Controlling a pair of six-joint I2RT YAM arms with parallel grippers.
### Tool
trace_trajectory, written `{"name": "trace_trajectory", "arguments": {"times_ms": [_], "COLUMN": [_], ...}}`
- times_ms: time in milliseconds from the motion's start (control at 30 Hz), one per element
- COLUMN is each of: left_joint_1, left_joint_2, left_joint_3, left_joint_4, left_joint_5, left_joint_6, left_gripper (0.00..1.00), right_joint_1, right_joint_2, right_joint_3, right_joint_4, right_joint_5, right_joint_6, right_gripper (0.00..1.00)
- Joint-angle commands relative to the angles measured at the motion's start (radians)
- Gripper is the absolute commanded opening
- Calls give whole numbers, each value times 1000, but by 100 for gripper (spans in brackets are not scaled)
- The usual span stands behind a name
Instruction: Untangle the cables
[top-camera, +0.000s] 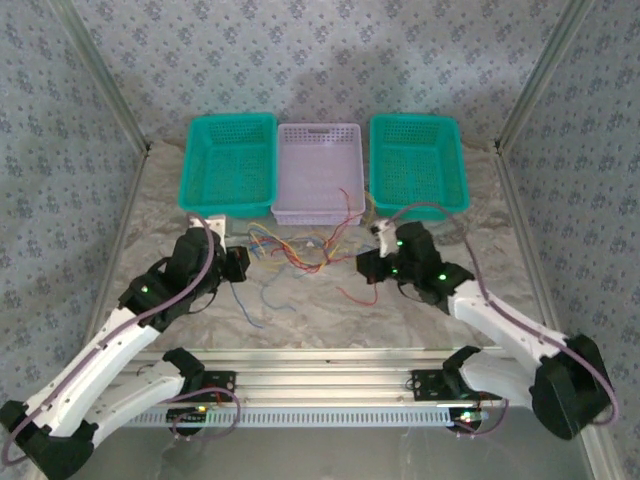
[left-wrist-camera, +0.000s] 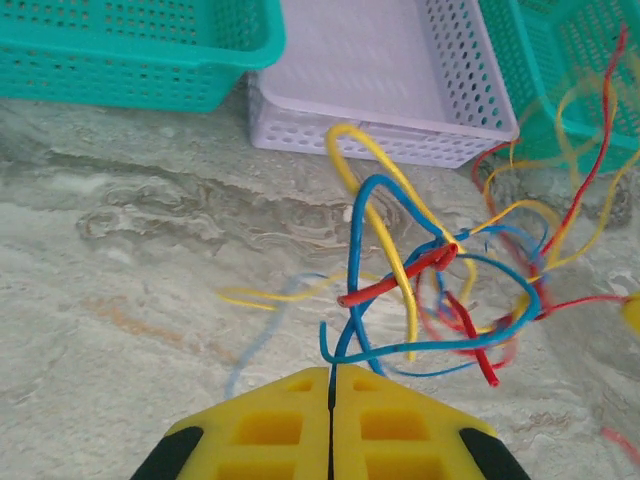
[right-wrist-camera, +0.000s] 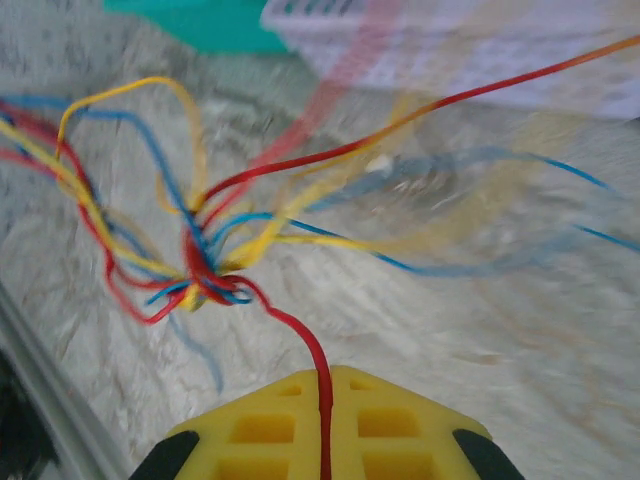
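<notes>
Since cables (top-camera: 300, 250) were knotted, my left tool (left-wrist-camera: 330, 375) pinched blue cable (left-wrist-camera: 378, 182), right tool (right-wrist-camera: 325, 378) red cable (right-wrist-camera: 318, 360), both closed tight to pull apart.

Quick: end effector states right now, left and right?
Left end effector: closed on a blue cable.
Right end effector: closed on a red cable.

Light: bright, even, diffuse.
Shadows: faint, beneath the lavender basket (left-wrist-camera: 370, 140).
Blur: right wrist view, cables (right-wrist-camera: 205, 272) smeared.
</notes>
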Motion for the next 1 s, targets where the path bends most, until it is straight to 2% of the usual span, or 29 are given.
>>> {"name": "trace_trajectory", "arguments": {"times_ms": [0,400,700,833,967], "left_joint_1": [25,85,130,145,159], "left_joint_2": [9,36,43,37,32], "left_joint_3": [45,132,142,148,165], "left_joint_4": [-119,-275,-298,-314,-341], "left_joint_5": [-64,-95,-88,-103,-102], "left_joint_6": [18,80,99,100,121], "left_gripper": [0,0,0,0,0], "right_joint_1": [-82,-272,-361,-391,-471], "right_joint_2": [-79,-285,-295,-311,-368], "right_joint_3": [-23,-16,47,107,132], "right_joint_4": [-94,-220,-266,-345,-369], "right_joint_5": [-16,73,70,160,204], "right_joint_6": [10,72,84,85,123], "right_gripper": [0,0,0,0,0]}}
